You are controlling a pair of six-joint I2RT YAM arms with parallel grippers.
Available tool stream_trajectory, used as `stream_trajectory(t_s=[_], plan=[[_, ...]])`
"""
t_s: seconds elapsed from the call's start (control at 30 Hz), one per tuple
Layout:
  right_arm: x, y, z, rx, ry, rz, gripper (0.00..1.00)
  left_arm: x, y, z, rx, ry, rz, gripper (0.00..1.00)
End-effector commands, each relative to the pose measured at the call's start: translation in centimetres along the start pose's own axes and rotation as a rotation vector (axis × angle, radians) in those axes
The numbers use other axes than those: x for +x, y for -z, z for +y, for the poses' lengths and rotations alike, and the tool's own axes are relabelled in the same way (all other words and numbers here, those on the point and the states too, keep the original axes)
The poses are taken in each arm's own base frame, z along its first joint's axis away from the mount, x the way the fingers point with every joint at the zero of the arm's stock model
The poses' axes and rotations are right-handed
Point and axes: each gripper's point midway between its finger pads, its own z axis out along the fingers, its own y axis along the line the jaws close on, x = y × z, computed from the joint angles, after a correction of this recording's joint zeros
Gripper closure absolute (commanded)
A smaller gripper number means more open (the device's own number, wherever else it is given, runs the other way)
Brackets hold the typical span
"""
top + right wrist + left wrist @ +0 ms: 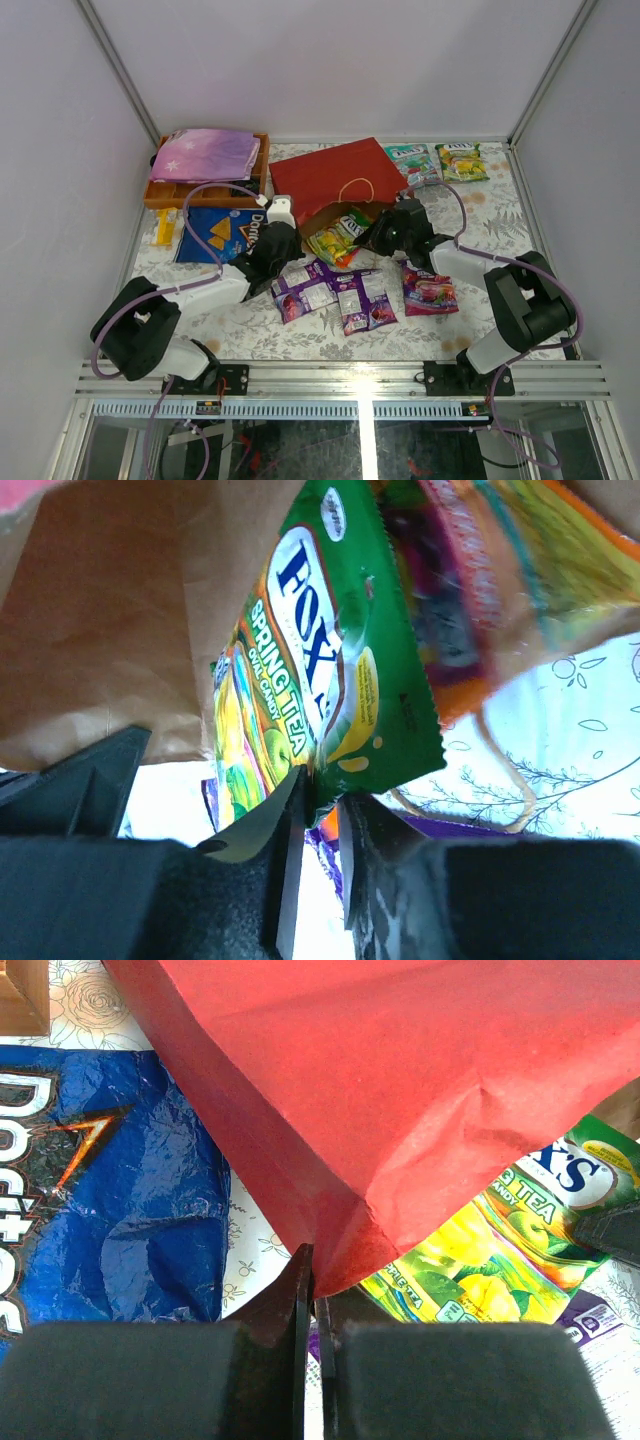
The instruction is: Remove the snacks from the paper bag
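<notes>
Though unclear overhead, paper bag [400, 1090] corner inside left tool [313, 1265].

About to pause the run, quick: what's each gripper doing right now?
Left gripper: closed on the paper bag, at its edge.
Right gripper: jaws slightly apart, the green packet edge between them.

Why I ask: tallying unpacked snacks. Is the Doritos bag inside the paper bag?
No; the Doritos bag lies flat outside the paper bag.
</notes>
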Motion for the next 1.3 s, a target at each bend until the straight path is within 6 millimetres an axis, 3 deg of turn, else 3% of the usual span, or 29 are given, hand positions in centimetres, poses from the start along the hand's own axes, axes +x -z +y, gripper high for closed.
stream_trajectory(t_s=[0.0, 0.17, 0.5, 0.77, 1.0, 1.2, 1.27], plan=[[-0.8, 1.0, 1.9, -0.063, 0.056, -0.005, 0.84, -1.1, -0.2, -0.2, -0.001, 0.014, -0.021, 1.00], [-1.0, 2.7, 1.8, -0.030, 0.094, -0.023, 0.98, -1.0, -0.3, -0.2, -0.004, 0.010, -0.020, 1.00], [-1.8, 7.6, 3.3, -0.054, 0.157, -0.059, 0.99, -0.6, -0.7, -0.4, 0.001, 0.010, -0.004, 1.00], [-1.6, 12.6, 2.2, -0.024, 0.198, -0.098, 0.98, -0.6, -0.8, -0.3, -0.004, 0.003, -0.003, 1.00], [0.1, 16.0, -1.0, 0.101, 0.240, -0.026, 0.91, -0.6, -0.9, -0.3, -0.008, 0.002, -0.003, 1.00], [1.5, 16.1, -3.1, 0.188, 0.271, 0.084, 0.81, -0.3, -0.8, -0.2, -0.007, 0.004, 0.005, 1.00], [1.6, 15.6, -4.3, 0.235, 0.275, 0.099, 0.70, -0.3, -0.8, -0.2, -0.008, 0.003, 0.008, 1.00]])
